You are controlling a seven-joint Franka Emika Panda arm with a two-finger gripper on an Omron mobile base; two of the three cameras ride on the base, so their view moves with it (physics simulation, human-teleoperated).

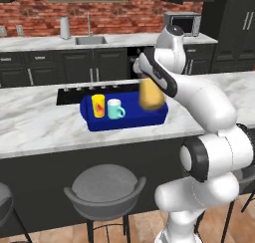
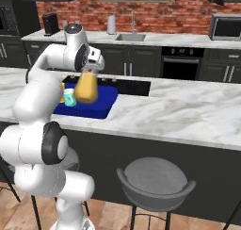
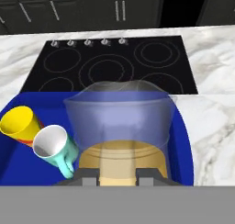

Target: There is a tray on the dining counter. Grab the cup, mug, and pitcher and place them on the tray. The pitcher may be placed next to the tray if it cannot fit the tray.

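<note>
A: What is held in the claw (image 3: 118, 178)?

B: The pitcher (image 1: 151, 95) is clamped between the two dark tips, near its clear upper rim. It is carried clear of the surface, hanging above the right end of the tray (image 1: 97, 125), as seen from the left base view.

A: And the other two things?

B: The cup (image 1: 98, 105) and the mug (image 1: 115, 109) are already stood in the tray, side by side near its left end, the cup closer to the left rim. In the hand view the mug's handle is turned toward the pitcher's side.

A: Where is the tray set?

B: On the dining counter (image 1: 40, 127), just in front of the black cooktop (image 3: 110, 64), with its long side along the counter's near edge.

A: How should the lowering be done?

B: By judgement, the bare blue floor at the tray's right end looks wide enough for the pitcher's base. The pitcher should be kept upright and brought straight down there, held away from the mug so the handle is not nudged. The base should be set flat on the floor, inside the raised right rim rather than on it, before the grip is released. If the base is seen to catch the rim, the marble beside the tray's right edge can be used instead.

A: Any risk?

B: A wide base set down tilted could tip over or knock the mug.
</note>
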